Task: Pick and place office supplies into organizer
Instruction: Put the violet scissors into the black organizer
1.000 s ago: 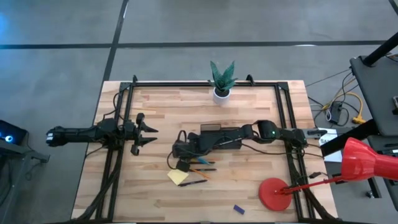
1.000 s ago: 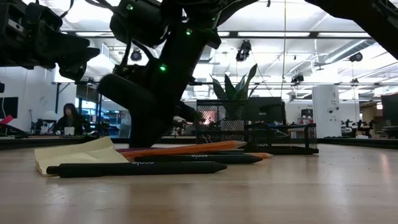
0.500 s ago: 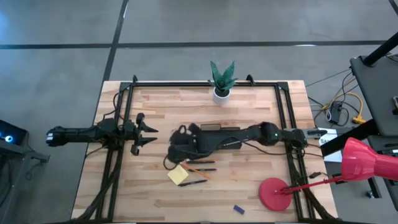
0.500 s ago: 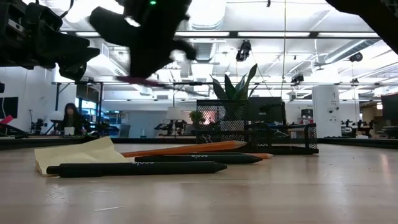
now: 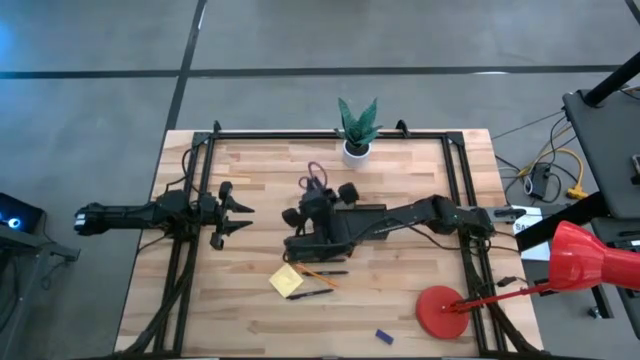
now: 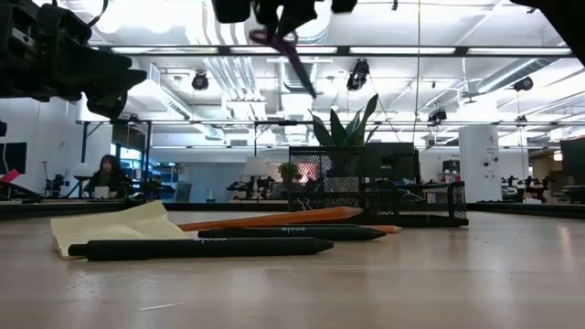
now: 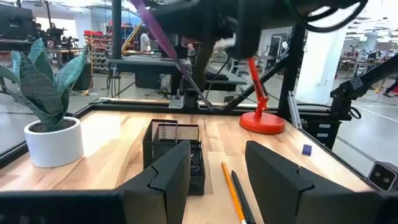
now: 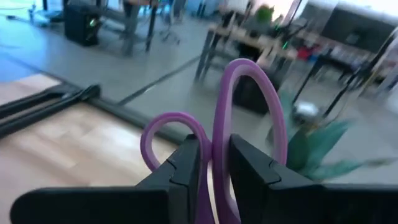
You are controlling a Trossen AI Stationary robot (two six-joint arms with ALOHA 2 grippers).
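The right claw (image 5: pixel 318 200) is raised above the middle of the pale wooden plank surface (image 5: pixel 400 290), its two dark fingers (image 8: pixel 186 171) pinching the purple-handled scissors (image 8: pixel 217 143) at the neck just below the loops. In the right wrist view the two smooth purple plastic finger loops stand beyond the fingertips, one rounder and smaller, the other a tall oval. In the low view the scissors hang high in the air, their long axis tilted, with the dark closed blades slanting downward to the right.

The black wire-mesh rectangular organizer (image 5: pixel 345 212) sits on the surface under the right arm, mostly covered by it from above; the left wrist view shows its open mesh walls, a taller section and a lower one.

Nearer than the organizer lie the remaining supplies. The yellow square sticky-note pad (image 5: pixel 286 281) lies flat, turned corner-on. Just beside it the thin orange pen (image 5: pixel 318 273) and the thin black pens (image 5: pixel 322 262) run roughly left to right, with another black pen (image 5: pixel 312 293) by the pad's near edge. The small blue eraser-like block (image 5: pixel 384 336) lies well apart, near the front edge, close to the red round-based lamp (image 5: pixel 445 310). The green potted plant in a white pot (image 5: pixel 357 130) stands at the far edge.

The left claw (image 5: pixel 236 213) hovers at the left side of the surface, fingers spread and empty.
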